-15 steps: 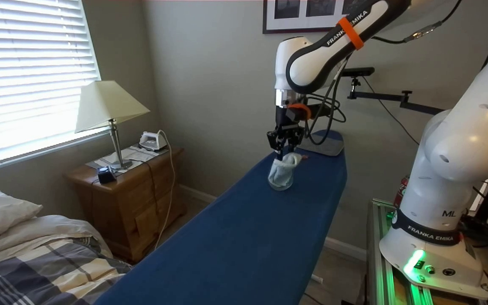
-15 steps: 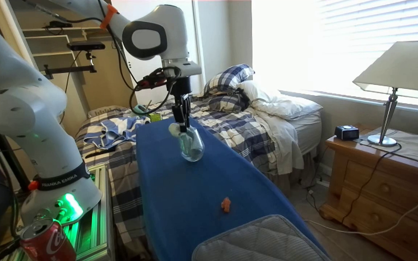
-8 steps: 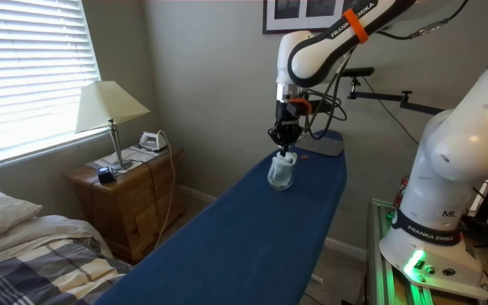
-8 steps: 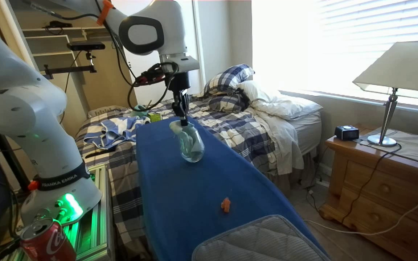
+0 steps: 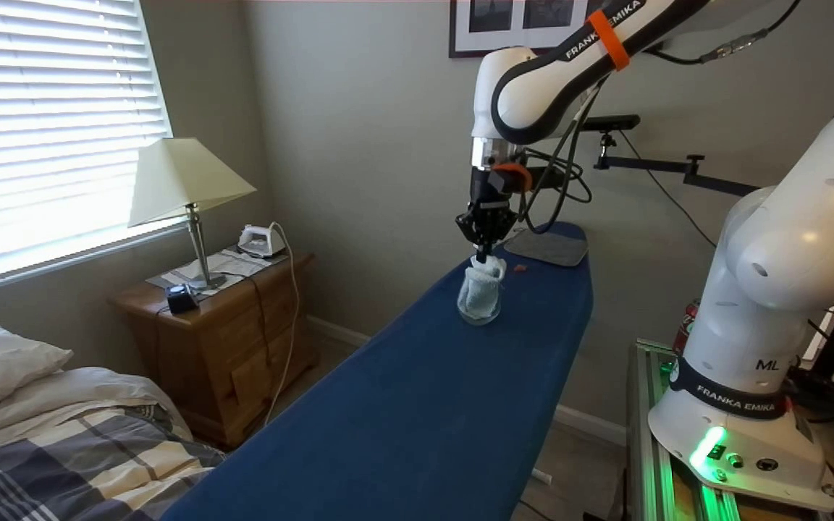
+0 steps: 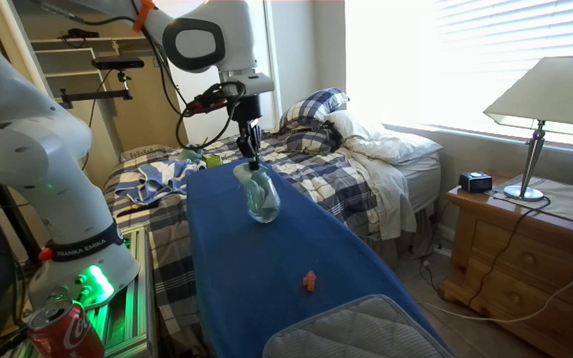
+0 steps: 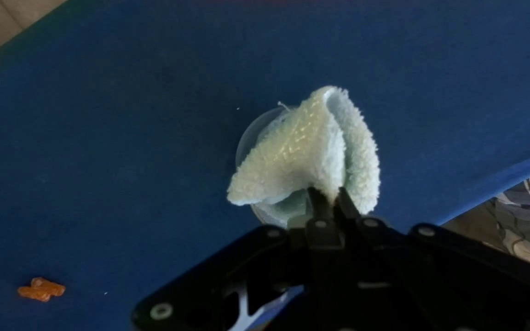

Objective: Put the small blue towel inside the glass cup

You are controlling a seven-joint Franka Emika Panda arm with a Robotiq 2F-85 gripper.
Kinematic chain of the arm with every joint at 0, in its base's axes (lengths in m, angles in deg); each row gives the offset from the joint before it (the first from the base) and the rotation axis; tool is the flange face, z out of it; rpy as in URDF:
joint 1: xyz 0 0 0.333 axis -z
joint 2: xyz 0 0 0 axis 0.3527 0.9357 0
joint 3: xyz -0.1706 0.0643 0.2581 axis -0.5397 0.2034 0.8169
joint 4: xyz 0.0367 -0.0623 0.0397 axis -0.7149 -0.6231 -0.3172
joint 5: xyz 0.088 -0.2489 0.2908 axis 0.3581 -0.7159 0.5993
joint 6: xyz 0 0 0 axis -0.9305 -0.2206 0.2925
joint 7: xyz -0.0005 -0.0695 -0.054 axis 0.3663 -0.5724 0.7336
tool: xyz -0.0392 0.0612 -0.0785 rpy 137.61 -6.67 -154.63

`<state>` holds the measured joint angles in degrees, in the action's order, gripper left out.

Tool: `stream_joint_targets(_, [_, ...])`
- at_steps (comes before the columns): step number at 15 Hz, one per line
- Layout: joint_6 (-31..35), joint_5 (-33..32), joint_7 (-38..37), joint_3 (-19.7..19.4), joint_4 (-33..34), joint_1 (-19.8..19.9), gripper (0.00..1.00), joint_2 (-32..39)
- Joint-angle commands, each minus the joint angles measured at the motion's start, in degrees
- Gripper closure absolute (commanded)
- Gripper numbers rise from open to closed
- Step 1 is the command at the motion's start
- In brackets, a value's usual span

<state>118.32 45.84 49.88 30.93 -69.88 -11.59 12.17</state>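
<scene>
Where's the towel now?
In the wrist view, the towel is just right of middle, partly inside the cup, its top sticking out and pinched by the claw.

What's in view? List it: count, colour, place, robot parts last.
Long fabric ironing board: one, blue, central
Rounded glass cup: one, clear, on board
Small terry towel: one, pale blue, inside cup, top protruding
Small lumpy object: one, orange, on board
Quilted fabric pad: one, grey, on board's end
Cylindrical metal can: one, red, near jointed arm
Plaid bed: one, multicoloured, beside board
Striped cloth: one, blue-white, on bed
Boxy wooden nightstand: one, brown, near bed
Metal lamp: one, silver and cream, on nightstand
Boxy device: one, black, on nightstand
Clothes iron: one, white, on nightstand
Slatted window blind: one, white, behind lamp
Framed picture: one, dark, on wall
Jointed arm: one, white, over board
Two-fingered hand: one, black, pinching towel
</scene>
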Motion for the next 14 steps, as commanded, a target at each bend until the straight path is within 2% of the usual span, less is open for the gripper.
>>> stream_joint_targets(1, [-2.15, 0.74, 0.65, 0.02, 0.72, 0.56, 0.61, -1.68])
stream_joint_targets(8, [-5.72, 1.32, 0.36, 0.27, 1.42, 0.33, 0.14, -4.88])
stream_joint_targets(9, [-6.9, 1.39, 0.43, 0.39, 1.32, 0.19, 0.56, -5.56])
stream_joint_targets(10, [-8.07, 1.26, 0.35, 0.58, 1.2, 0.14, 0.52, -6.02])
stream_joint_targets(11, [-9.05, 1.3, 0.37, 0.73, 0.97, 0.05, 0.54, -6.4])
stream_joint_targets(14, [-11.58, 1.19, 0.58, 1.09, 0.95, -0.06, 0.75, -6.66])
